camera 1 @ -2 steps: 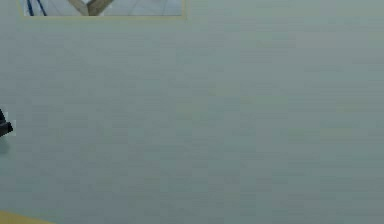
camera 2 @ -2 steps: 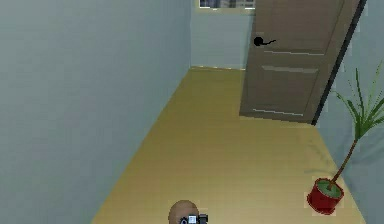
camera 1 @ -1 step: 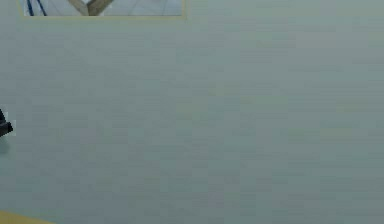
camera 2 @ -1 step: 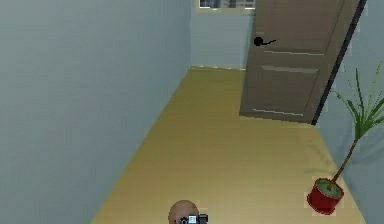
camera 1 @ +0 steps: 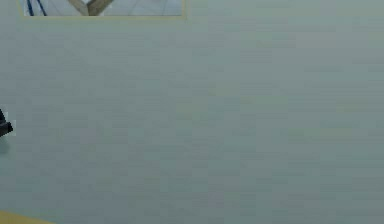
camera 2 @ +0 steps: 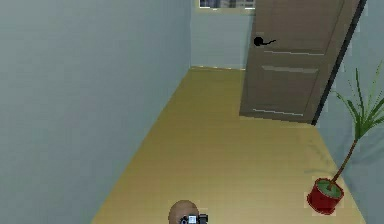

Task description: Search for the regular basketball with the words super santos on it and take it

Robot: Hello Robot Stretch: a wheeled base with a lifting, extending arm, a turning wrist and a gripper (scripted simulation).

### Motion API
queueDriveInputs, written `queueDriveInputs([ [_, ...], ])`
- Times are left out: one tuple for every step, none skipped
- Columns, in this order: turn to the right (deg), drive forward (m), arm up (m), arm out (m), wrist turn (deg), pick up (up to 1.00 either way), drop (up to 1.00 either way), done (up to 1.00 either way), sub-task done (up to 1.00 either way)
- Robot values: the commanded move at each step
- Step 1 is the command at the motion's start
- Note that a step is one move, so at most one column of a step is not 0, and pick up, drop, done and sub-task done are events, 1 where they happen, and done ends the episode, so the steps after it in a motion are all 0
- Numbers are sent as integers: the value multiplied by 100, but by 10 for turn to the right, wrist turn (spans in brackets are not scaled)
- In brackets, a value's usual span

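Note:
At the arm side view's bottom edge, just left of the middle, a small round orange-brown ball-like thing (camera 2: 181, 212) shows against the tan floor. Right beside it is a small dark piece with pale marks that looks like the gripper (camera 2: 196, 217), cut by the picture's edge. I cannot tell whether the gripper holds the round thing or whether it lies on the floor. No lettering can be made out on it.
A grey-blue wall (camera 1: 200, 120) stands close ahead, with a framed picture's lower edge (camera 1: 105, 7) at the top. To the side, a tan floor (camera 2: 210, 130) runs between a wall (camera 2: 80, 90) and a brown door (camera 2: 295, 60) with a black lever. A potted plant (camera 2: 325, 195) stands at the right.

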Motion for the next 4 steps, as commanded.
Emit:
queueDriveInputs([
  [0, 0, 0, 0, 450, 0, 0, 0, 0],
  [0, 0, 0, 0, 360, 0, 0, 0, 0],
  [0, 0, -30, 0, 0, 0, 0, 0, 0],
  [0, 0, 0, 0, 0, 100, 0, 0, 0],
])
